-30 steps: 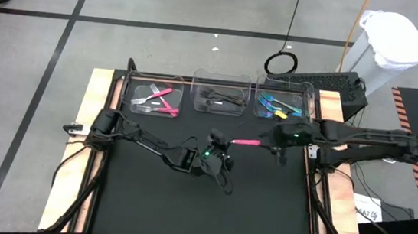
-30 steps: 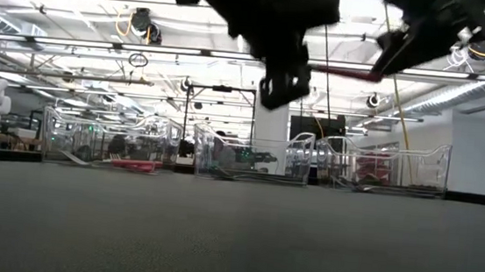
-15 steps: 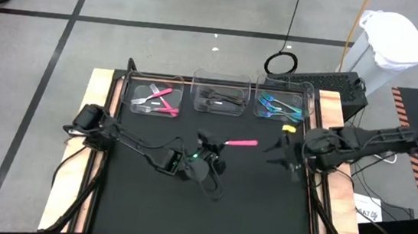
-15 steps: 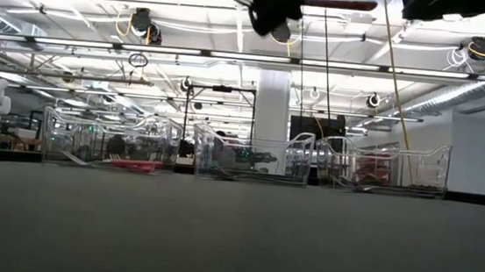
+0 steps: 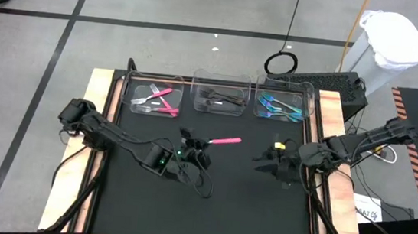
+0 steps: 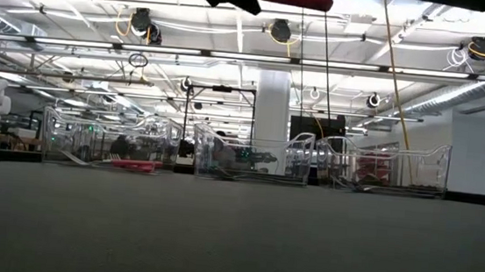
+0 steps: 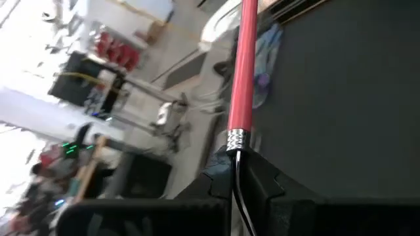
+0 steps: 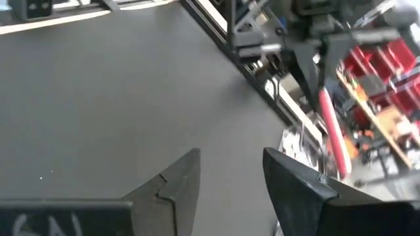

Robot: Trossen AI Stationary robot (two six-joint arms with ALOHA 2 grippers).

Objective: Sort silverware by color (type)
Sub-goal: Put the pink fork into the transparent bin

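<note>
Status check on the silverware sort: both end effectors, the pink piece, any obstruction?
Left end effector shut on pink-handled utensil, high over the mat. Right end effector open, empty, at right. No obstruction toward left bin.

We see a wide bare stretch of black table at the near side, where a gripper could pass. Three clear bins stand in a row along the far edge. The left gripper and right gripper hang over the middle, with room between them.
</note>
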